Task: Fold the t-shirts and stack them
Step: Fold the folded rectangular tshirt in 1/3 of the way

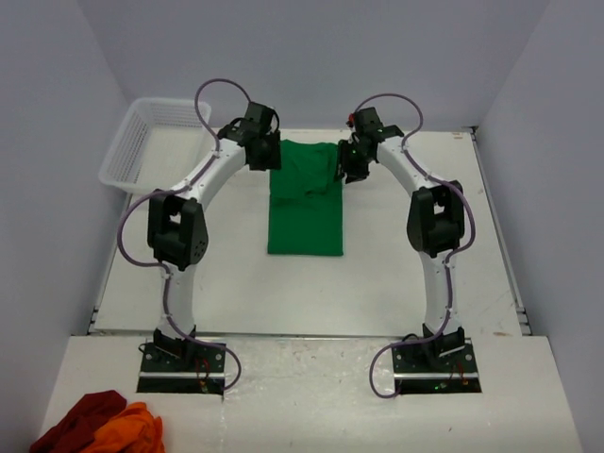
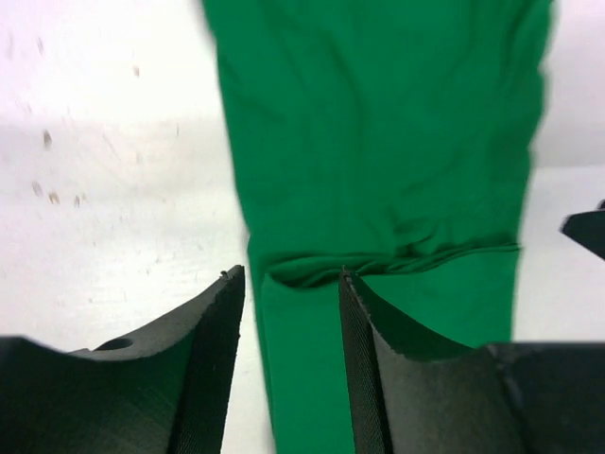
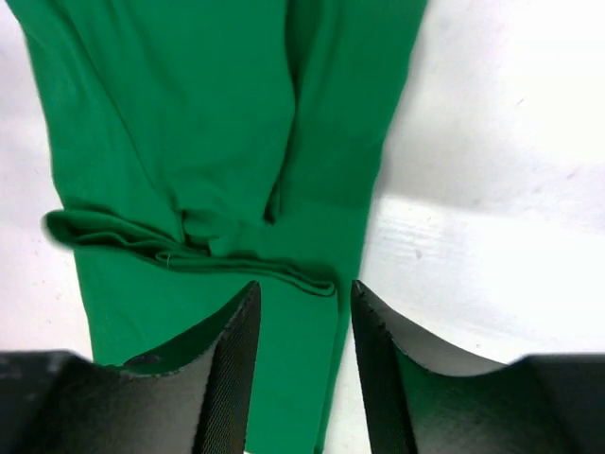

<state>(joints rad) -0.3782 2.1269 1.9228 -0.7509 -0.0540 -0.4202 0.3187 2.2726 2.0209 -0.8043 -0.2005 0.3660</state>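
Overhead view of a white counter (image 1: 189, 283) with two robot arms arching in from the bottom edge toward the upper centre of the frame. Between them lies a bright green t-shirt (image 1: 305, 222), folded into a tall narrow rectangle, flat on the counter at the centre of the frame. Its sides appear to be tucked in. The upper end looks thicker, as if a second layer were folded over it. The left hand (image 2: 288, 276) hangs over the shirt's upper left corner and the right hand (image 3: 305, 286) over its upper right corner, one on each side so that both edges can be handled evenly. In the left wrist view, the two dark fingers stand apart with a clear gap. The shirt's left edge and a raised crease run below them, and nothing is pinched. In the right wrist view, the fingers are also parted, by a moderate gap. They sit above the shirt's right edge, where a rumpled fold line crosses the cloth, and they too hold nothing. The shirt seems partly folded, with a further fold along its length likely still to come. A white mesh basket (image 1: 142, 142) sits at the upper left. Dark red and orange cloths (image 1: 99, 429) lie bunched at the lower left corner, well apart from the shirt.
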